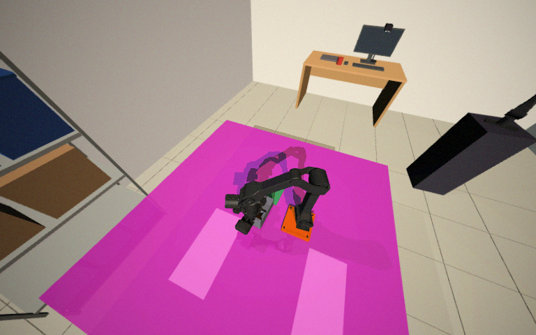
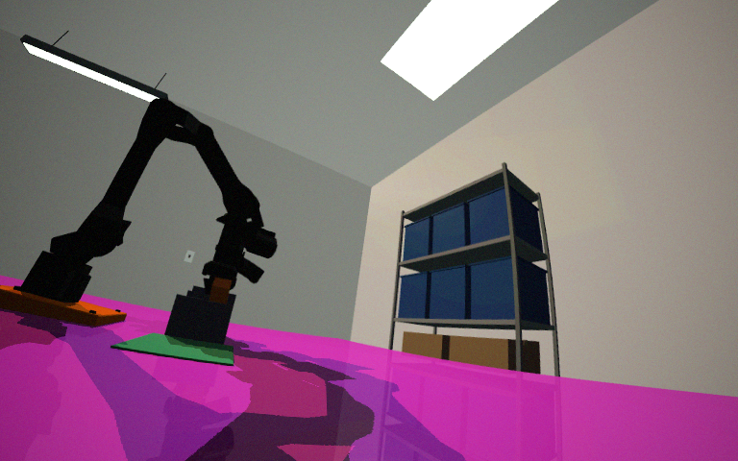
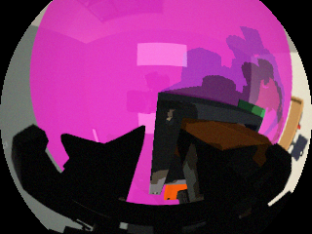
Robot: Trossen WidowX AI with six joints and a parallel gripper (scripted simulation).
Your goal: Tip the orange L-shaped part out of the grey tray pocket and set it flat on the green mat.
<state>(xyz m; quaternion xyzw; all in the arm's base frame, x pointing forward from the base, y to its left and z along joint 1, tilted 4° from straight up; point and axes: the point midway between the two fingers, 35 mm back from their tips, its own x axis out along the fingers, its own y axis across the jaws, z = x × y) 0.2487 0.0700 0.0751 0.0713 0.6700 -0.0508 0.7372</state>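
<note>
My jaws (image 2: 220, 282) are down on top of the grey tray (image 2: 198, 320), half spread and with nothing between them. I think I am now at the pressing step.

The orange part (image 3: 224, 136) is in the tray's pocket. In the side view one end of it stands up above the tray, just under my wrist, so it seems to be tipped already. In the wrist view it is right of my fingers, touching or nearly touching the right one; I cannot tell which.

The part looks stiff and light, like a hard block, so it should not bend or break. Its faces look smooth, so it may slip if I pinch only a corner. I would take it by the raised end, across the two flat sides, deep enough that it cannot turn in my jaws.

The green mat (image 2: 174, 348) lies on the pink surface (image 2: 489, 413), touching the tray's foot, and the part must go there flat.
</note>
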